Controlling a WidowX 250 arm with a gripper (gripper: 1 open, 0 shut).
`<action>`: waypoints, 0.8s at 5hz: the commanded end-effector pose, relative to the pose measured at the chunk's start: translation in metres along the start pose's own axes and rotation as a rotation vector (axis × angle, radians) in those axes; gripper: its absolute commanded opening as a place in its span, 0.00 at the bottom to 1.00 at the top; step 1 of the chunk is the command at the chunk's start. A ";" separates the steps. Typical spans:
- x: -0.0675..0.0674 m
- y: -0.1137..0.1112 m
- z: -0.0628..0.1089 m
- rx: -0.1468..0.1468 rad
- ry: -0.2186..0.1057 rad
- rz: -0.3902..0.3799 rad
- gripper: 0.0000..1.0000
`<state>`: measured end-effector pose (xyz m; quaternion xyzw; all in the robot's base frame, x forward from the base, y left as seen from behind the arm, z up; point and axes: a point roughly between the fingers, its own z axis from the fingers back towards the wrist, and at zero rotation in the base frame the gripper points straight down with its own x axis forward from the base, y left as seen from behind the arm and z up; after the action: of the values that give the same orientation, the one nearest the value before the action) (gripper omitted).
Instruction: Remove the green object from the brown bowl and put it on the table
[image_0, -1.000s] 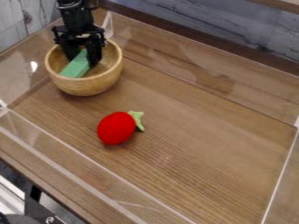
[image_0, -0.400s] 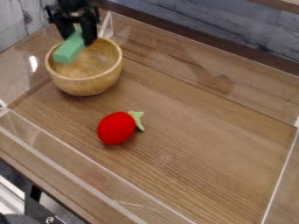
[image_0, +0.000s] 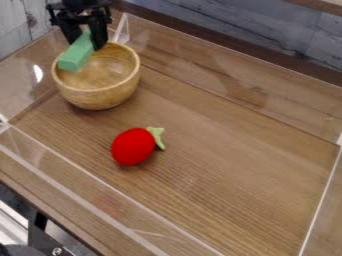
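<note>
Overhead, tool (image_0: 83, 38) gripping green object (image_0: 80, 54), brown bowl (image_0: 96, 84)

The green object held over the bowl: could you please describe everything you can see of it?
The green object is a flat, elongated light green bar with a matte, foam-like or plastic-like look. It hangs tilted, its upper end clamped in the black tool and its lower end pointing down-left, overlapping the far-left rim of the brown bowl in this view. It appears lifted clear of the bowl's floor; whether its lower tip touches the rim cannot be told. Nothing else touches it.
</note>
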<state>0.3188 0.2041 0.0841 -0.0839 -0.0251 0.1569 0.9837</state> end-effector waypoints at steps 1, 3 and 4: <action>0.001 -0.012 0.041 0.021 -0.088 0.012 0.00; -0.009 -0.032 0.064 0.011 -0.104 0.053 0.00; -0.025 -0.053 0.066 -0.001 -0.100 0.008 0.00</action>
<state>0.3058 0.1562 0.1365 -0.0886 -0.0433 0.1683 0.9808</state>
